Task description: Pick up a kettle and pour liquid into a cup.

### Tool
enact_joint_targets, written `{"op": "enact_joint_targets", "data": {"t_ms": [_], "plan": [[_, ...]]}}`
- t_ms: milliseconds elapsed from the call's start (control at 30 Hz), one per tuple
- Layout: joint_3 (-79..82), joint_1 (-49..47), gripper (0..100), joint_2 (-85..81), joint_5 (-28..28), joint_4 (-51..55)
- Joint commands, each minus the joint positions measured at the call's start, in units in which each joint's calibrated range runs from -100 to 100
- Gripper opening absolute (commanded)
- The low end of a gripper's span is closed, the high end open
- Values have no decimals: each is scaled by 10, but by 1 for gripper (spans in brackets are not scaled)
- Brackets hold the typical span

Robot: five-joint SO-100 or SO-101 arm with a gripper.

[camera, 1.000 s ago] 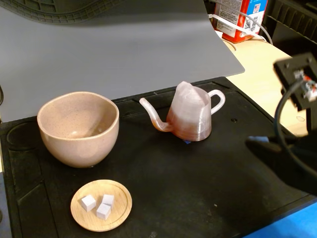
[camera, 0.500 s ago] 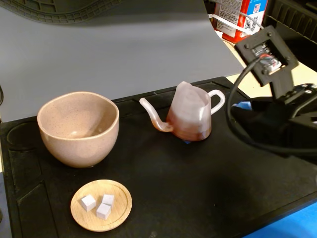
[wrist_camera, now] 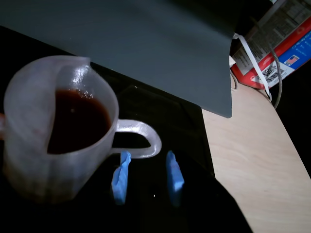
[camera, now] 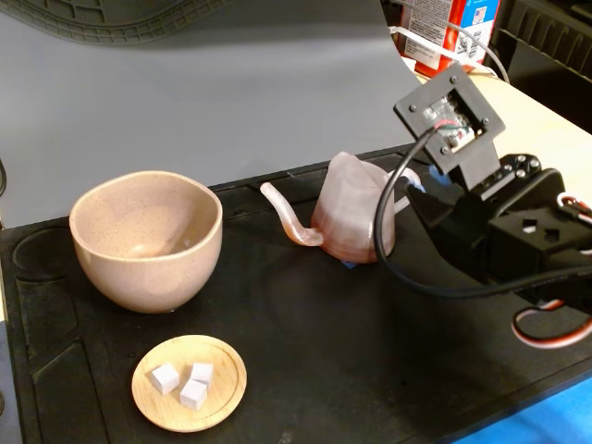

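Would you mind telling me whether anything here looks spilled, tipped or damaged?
Nothing stands out. The translucent pinkish conical kettle stands upright with dark liquid inside, the beige speckled ceramic cup sits upright, and the black mat shows no spill.

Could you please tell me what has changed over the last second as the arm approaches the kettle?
The gripper swung in from the fixed view's right edge to the kettle; its slightly open fingers are now just short of the handle, not gripping. Kettle, cup and saucer stayed put.
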Motion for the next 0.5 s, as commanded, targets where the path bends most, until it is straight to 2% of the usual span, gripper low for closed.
{"op": "enact_joint_targets", "data": {"t_ms": [0,100,167,267,367,400,467], "plan": [[-25,3,11,0,9,-11],[-25,3,11,0,46,-11],[-27,3,11,0,48,-11],[-27,0,11,1,107,-10],[-46,-4,11,50,110,-13],[-63,-6,11,76,110,-64],[-77,-6,11,108,110,-85]]}}
